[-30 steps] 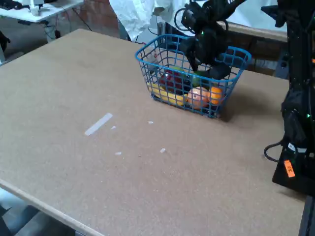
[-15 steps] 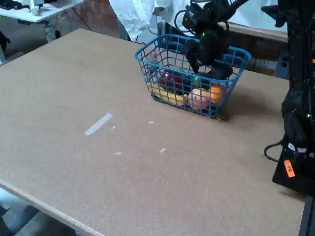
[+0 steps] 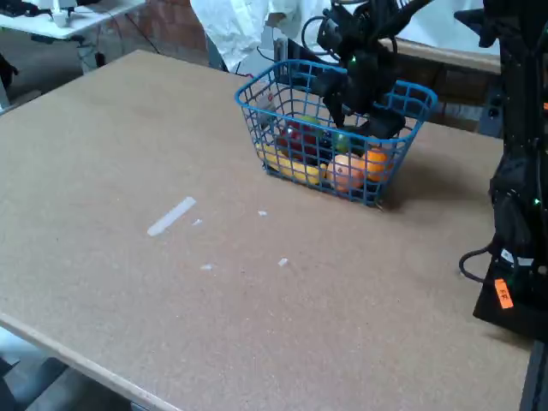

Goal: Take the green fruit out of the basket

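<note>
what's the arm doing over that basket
A black robot arm is reaching down into the blue wire basket on the table, its gripper low among the fruit. The green fruit sits right under it, still inside, next to the orange fruit, a red one and a yellow one. The arm's own body hides the jaws, so I can't tell whether they have closed on anything. Nothing has been lifted out yet.

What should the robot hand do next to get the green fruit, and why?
Lift straight up if it already has a firm grip, or close on the fruit first if it doesn't. The gripper is down inside the basket, right at the green fruit, which sits among other fruit. I can't tell whether the fingers have closed on it already.
</note>
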{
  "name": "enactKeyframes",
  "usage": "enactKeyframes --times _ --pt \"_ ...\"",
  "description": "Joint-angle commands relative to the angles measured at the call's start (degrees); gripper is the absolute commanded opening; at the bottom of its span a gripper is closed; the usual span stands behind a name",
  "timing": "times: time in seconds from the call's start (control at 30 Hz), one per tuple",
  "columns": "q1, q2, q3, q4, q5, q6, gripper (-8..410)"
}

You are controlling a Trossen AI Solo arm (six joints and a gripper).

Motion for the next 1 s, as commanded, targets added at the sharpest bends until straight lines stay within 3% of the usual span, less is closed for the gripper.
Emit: enactKeyframes --times 0.0,0.97 --pt "0.04 -0.02 0.0 0.26 -1.2 -0.04 212" --pt "0.02 -15.78 0.66 1.22 -1.38 0.07 206"
